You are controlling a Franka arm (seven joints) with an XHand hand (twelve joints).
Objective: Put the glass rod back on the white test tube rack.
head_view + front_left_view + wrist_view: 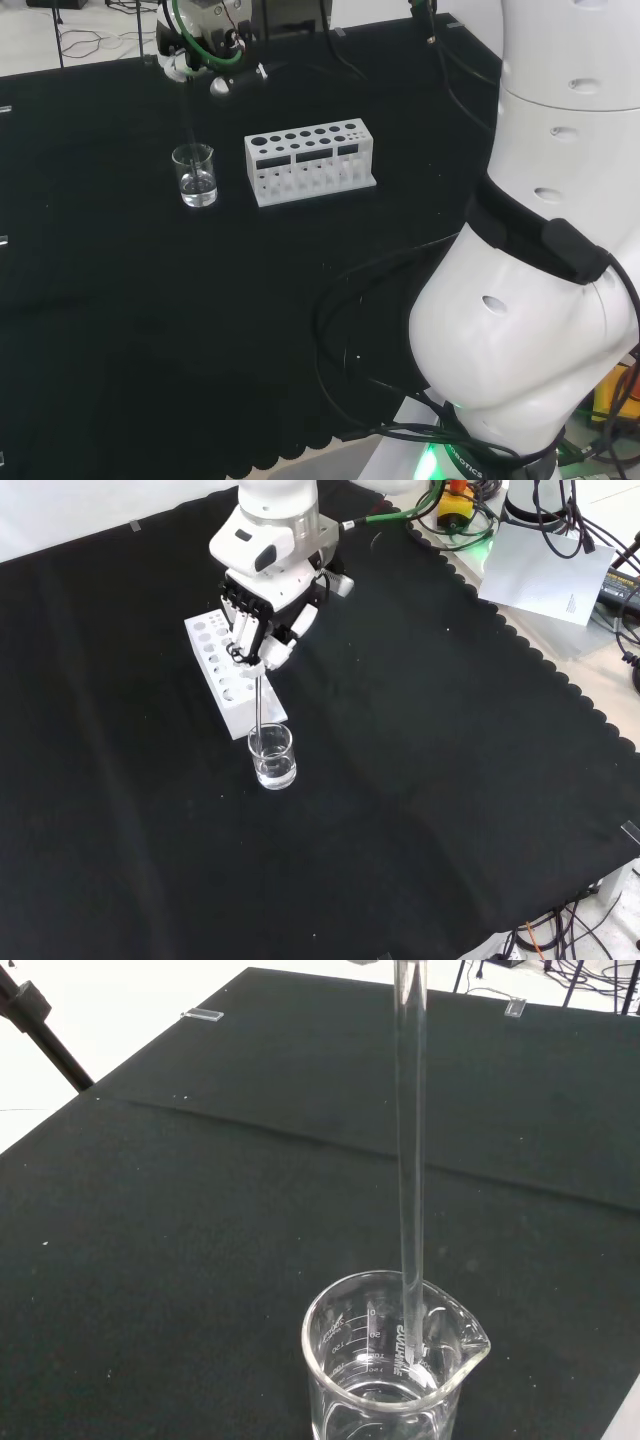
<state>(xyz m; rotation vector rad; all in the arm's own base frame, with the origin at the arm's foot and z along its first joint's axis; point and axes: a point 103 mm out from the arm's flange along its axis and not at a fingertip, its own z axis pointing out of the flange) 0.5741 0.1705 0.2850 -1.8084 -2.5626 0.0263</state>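
— Glass rod: position?
— Upright, lower end inside the clear beaker, which holds a little clear liquid.
— Hand state?
— Fingers curled, pinching the rod's upper end above the beaker.
— White test tube rack?
— Just beside the beaker on the black cloth, toward the cloth's far edge in the head view; the rod is not in it.

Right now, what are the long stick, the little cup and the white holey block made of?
The stick, a rod, looks like clear glass: smooth, see-through, shiny. The cup, a beaker, seems clear glass or plastic, with printed marks; the look leaves it open. The rack looks like matte white plastic, with rows of round holes.
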